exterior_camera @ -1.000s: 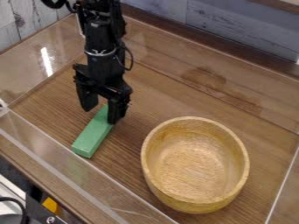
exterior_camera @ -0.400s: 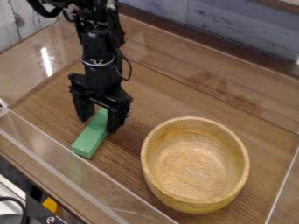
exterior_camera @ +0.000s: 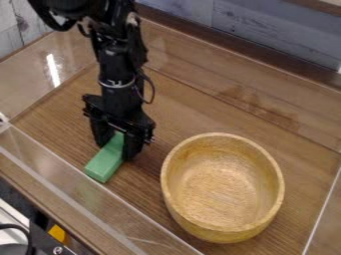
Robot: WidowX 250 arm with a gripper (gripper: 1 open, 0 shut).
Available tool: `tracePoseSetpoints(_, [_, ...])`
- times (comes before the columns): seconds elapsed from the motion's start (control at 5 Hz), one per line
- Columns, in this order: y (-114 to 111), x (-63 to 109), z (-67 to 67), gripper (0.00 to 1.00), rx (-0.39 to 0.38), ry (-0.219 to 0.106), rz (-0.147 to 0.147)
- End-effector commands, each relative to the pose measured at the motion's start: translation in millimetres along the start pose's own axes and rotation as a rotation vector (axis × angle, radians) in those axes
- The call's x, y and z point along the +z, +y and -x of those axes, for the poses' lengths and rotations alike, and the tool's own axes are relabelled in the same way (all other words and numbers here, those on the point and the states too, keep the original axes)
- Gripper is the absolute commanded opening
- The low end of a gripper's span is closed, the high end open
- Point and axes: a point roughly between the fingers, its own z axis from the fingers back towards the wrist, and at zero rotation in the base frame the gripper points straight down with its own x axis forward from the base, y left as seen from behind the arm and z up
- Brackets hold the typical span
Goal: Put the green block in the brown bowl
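- As the arm reaches down from 12 o'clock, the hand [exterior_camera: 115, 148] is clamped on the green block [exterior_camera: 103, 166], its fingers on either side of the end nearer 1 o'clock.
- The block is at the counter [exterior_camera: 200, 92], still outside the brown bowl [exterior_camera: 224, 185]; whether its underside touches the wood or is just clear of it, I cannot tell.
- Its long side runs from about 7 to 1 o'clock. Gripping across the narrow width makes sense, since the flat bar probably offers a much easier pinch there than along its length.
- The hold is towards one end, so the 7 o'clock part sticks out free. That end could dip or swing once the block is lifted, though a bar this short should handle easily.
- The bowl sits upright, its mouth facing up, at roughly 3 to 4 o'clock from the block and apart from it. Placed that way, it is ready to receive the block through its wide opening.
- Its thick rim stands above the counter, so the next move calls for a lift high enough to clear it, then a carry across and a release over the hollow. Too low a path could knock the trailing end against the rim.
- No brand, label or readable writing shows on the block, the bowl or the arm; the bowl bears only pale wood grain, and the block is plain green.
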Motion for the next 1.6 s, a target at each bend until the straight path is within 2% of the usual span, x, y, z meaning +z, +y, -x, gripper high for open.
tracePoseSetpoints(0.0, [-1,7.6,-2.9,0.00,0.030,-0.018,-0.003])
tracePoseSetpoints(0.2, [-4,11.4,-2.6,0.00,0.061,-0.016,0.004])
tracePoseSetpoints(0.6, [-38,16.1,-12.0,0.00,0.039,-0.015,0.001])
tracePoseSetpoints(1.0, [-14,21.9,-11.4,0.00,0.012,-0.018,-0.006])
tracePoseSetpoints(1.4, [-15,27.4,-30.1,0.00,-0.099,-0.028,-0.016])
